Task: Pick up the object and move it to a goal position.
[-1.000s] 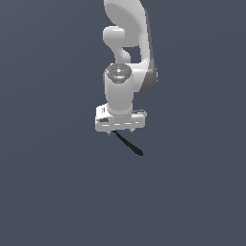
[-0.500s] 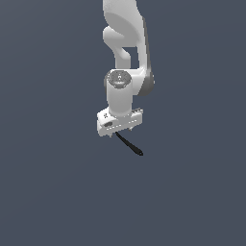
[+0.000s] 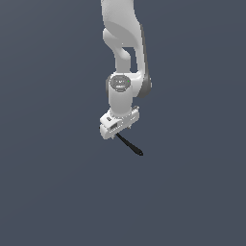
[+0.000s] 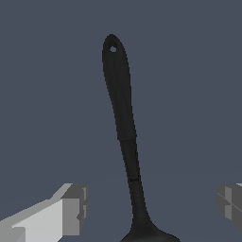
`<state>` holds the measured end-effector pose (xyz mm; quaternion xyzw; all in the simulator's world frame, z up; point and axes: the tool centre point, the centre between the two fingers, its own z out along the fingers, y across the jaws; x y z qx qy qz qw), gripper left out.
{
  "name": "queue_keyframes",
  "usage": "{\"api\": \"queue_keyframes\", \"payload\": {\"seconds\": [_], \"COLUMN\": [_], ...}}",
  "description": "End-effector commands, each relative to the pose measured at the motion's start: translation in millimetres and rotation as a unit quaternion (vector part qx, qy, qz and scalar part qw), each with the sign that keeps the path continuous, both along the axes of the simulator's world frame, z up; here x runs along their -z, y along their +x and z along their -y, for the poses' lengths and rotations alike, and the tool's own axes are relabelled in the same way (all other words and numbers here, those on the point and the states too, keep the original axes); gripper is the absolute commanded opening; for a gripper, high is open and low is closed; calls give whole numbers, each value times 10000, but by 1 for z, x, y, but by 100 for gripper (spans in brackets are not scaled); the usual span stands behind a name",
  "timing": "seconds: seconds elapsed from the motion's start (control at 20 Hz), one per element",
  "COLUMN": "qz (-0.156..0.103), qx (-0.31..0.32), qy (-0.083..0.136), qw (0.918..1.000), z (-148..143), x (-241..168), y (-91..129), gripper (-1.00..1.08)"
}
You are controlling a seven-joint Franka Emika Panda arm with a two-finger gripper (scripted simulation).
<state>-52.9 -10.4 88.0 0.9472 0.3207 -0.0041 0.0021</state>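
The gripper (image 3: 118,130) hangs directly over the black spoon-like utensil (image 4: 124,127), its fingers (image 4: 71,210) spread wide on both sides of the narrow neck and not touching it. It seems placed so for closing across the handle; whether the utensil lies on a surface I cannot tell.

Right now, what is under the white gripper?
Under the gripper lies the slender black object, between the open fingers without touching them. Below it there is only a plain grey surface. The object's wider end runs out of the wrist view, so its shape stays unseen.
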Motion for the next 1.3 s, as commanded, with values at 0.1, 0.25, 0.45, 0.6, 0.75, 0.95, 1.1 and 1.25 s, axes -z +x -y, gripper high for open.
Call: {"api": "queue_keyframes", "payload": {"seconds": [0.1,0.25,0.45,0.6,0.75,0.95,1.1,1.25], "qz": [13,18,24,27,28,26,26,26], "qx": [-519,-771,-1004,-1103,-1135,-1112,-1119,-1126], "qy": [14,23,31,35,36,36,36,36], "qw": [9986,9970,9949,9939,9935,9938,9937,9936], "z": [-1,-2,-3,-4,-4,-3,-4,-4], "x": [10,14,19,20,21,23,31,44], "y": [-8,-13,-17,-18,-19,-19,-19,-20], "gripper": [100,100,100,100,100,100,100,100]}}
